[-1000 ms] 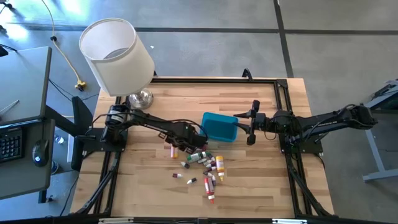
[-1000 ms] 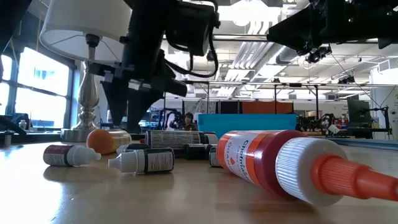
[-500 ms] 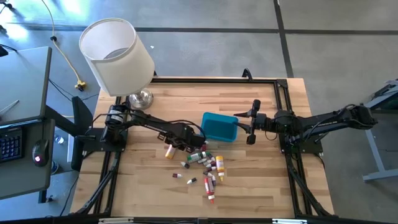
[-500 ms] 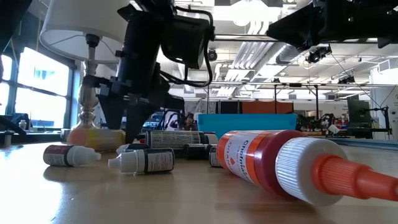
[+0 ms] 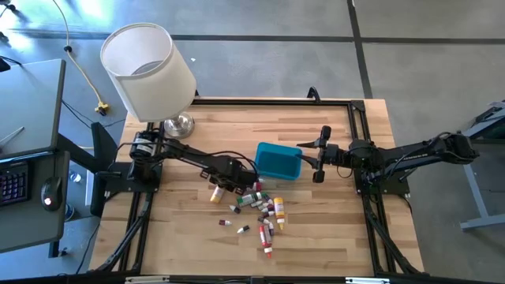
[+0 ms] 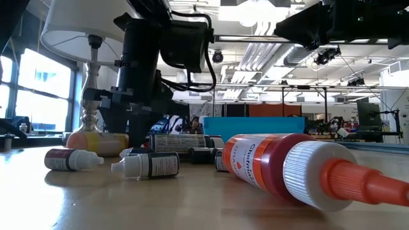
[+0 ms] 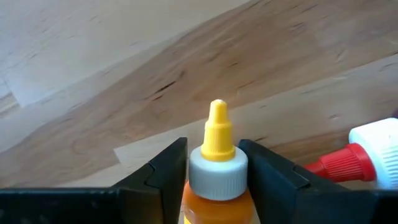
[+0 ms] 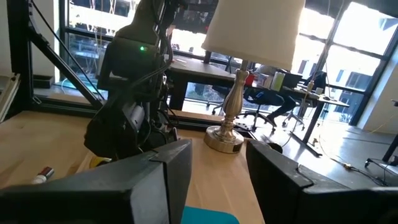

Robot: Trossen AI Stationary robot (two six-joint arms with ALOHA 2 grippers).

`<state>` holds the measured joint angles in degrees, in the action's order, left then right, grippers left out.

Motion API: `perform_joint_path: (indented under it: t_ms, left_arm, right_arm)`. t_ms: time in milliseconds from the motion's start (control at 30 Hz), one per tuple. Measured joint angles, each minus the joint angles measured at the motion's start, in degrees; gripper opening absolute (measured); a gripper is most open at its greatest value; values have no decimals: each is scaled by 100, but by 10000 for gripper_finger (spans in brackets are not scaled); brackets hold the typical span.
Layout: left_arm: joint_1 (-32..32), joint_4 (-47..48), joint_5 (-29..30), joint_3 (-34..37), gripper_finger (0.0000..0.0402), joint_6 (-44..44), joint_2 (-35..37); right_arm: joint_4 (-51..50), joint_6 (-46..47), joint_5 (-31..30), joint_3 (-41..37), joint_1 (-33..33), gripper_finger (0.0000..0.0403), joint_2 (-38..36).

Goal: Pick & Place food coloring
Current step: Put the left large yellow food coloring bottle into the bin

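- We saw the table carrying a lamp, a teal bin and a heap of bottles just in front of the bin.
- The right gripper hovered beside the bin, fingers apart, empty.
- The left gripper was down at the heap's edge, jaws around an orange bottle at its white collar.
- We judged it light, stiff and slick; gripping the collar seemed safest.

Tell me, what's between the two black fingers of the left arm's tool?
An orange bottle with a yellow tip and white collar sits between the left tool's fingers. The left wrist view shows it, over bare wooden table.
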<state>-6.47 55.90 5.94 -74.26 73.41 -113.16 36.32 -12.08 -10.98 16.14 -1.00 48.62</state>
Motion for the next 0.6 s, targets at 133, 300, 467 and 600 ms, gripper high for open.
perform_joint_path:
  t_ms: [133, 300, 467, 600]
  left_arm:
    - [0, 21, -28, 1, 113, -54, -9]
    - [1, 187, 93, -213, 94, -293, -27]
    - [-5, 743, 694, -1005, 95, -509, -78]
    - [-60, 1189, 1476, -1883, 99, -949, -28]
  right_arm:
    - [34, 0, 1, 0, -1, 145, 0]
    - [145, 7, 0, 0, 0, 146, 0]
    - [175, -6, -1, 0, 0, 139, -13]
    - [181, -199, -288, 0, -16, 135, -211]
